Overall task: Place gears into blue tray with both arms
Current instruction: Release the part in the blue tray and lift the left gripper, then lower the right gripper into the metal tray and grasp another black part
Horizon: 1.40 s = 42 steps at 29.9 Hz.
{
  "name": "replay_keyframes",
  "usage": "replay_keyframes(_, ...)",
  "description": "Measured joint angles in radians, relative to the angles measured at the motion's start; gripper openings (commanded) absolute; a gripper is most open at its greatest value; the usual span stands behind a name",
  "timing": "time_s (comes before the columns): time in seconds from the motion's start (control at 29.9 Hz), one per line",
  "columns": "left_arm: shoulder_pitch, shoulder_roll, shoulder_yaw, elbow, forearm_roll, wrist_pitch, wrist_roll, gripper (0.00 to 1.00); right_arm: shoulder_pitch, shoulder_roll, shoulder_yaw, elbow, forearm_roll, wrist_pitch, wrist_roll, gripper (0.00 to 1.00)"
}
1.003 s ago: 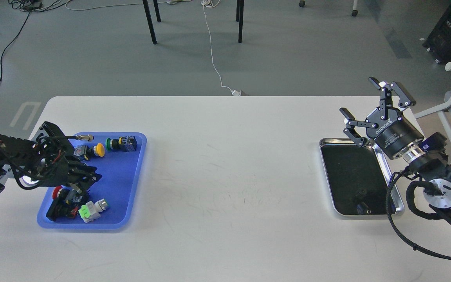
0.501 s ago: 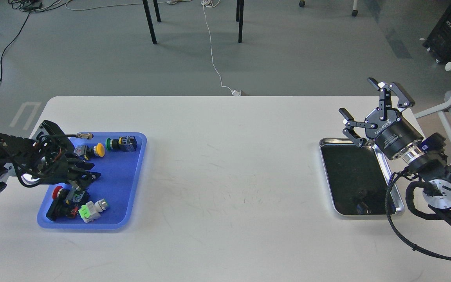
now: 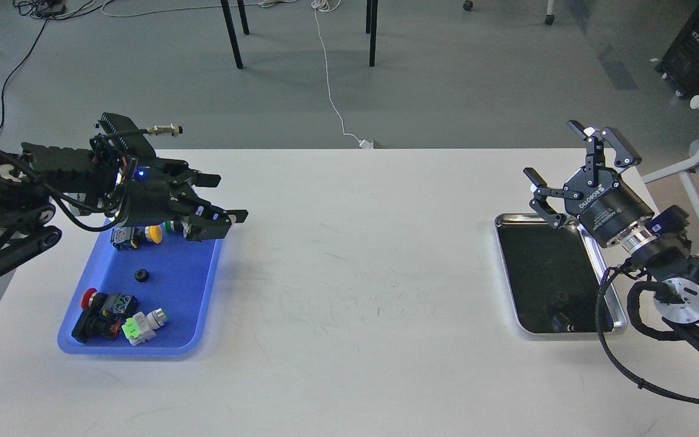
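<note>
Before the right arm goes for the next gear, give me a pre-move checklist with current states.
1. Gear delivered: lies loose in the blue tray. Ok.
2. Left gripper empty, above the tray's far end. Ok.
3. Right gripper open, empty, above the metal tray's far end. Ok.
4. Next gear in the metal tray: small dark shapes on black; count cannot tell.
5. Table between the trays unobstructed. Ok.

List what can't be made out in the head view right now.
- Switches at the blue tray's far end: partly hidden by the left gripper.
- Dark bits in the metal tray: too small and dark against its black inside to identify.
- Metal tray's right rim: partly hidden by the right arm.
</note>
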State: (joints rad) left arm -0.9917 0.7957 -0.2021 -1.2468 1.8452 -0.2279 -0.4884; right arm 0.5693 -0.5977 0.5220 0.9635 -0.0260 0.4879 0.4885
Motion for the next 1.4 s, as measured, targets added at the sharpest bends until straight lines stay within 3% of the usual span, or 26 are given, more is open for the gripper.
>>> replay_keyframes(0.1,0.025,-0.066,-0.045,-0.016,-0.283,0.056,0.0,0.97,0.0,0.001,-0.002,0.0,-0.012,0.0,0.0,0.99)
replay_keyframes(0.23,0.118,-0.164,-0.111,-0.019,-0.663,0.21,0.0,0.98,-0.006,0.001,-0.005,0.005,-0.038,0.0,0.0,0.99)
replay_keyframes(0.4,0.326,-0.266,-0.288,-0.019,-0.889,0.247,0.0,0.98,-0.028,-0.009,-0.006,0.03,-0.056,0.0,0.0,0.99)
replay_keyframes(0.6,0.59,-0.413,-0.571,-0.01,-0.911,0.223,0.0,0.98,-0.038,-0.019,-0.011,0.048,-0.16,0.0,0.0,0.99)
replay_keyframes(0.8,0.749,-0.509,-0.787,0.008,-0.918,0.055,0.052,0.98,-0.024,-0.089,-0.04,0.098,-0.453,-0.001,0.0,0.99)
replay_keyframes(1.04,0.77,-0.525,-0.824,0.012,-1.005,0.008,0.142,0.98,0.048,-0.256,-0.057,0.188,-0.912,-0.002,0.0,0.99)
replay_keyframes(1.2,0.771,-0.525,-0.826,0.011,-1.018,0.007,0.155,0.98,0.145,-0.327,-0.124,0.206,-1.228,-0.001,0.0,0.99)
replay_keyframes(1.4,0.776,-0.527,-0.826,0.006,-1.018,0.008,0.156,0.98,0.331,-0.341,-0.363,0.206,-1.558,0.0,0.0,0.99)
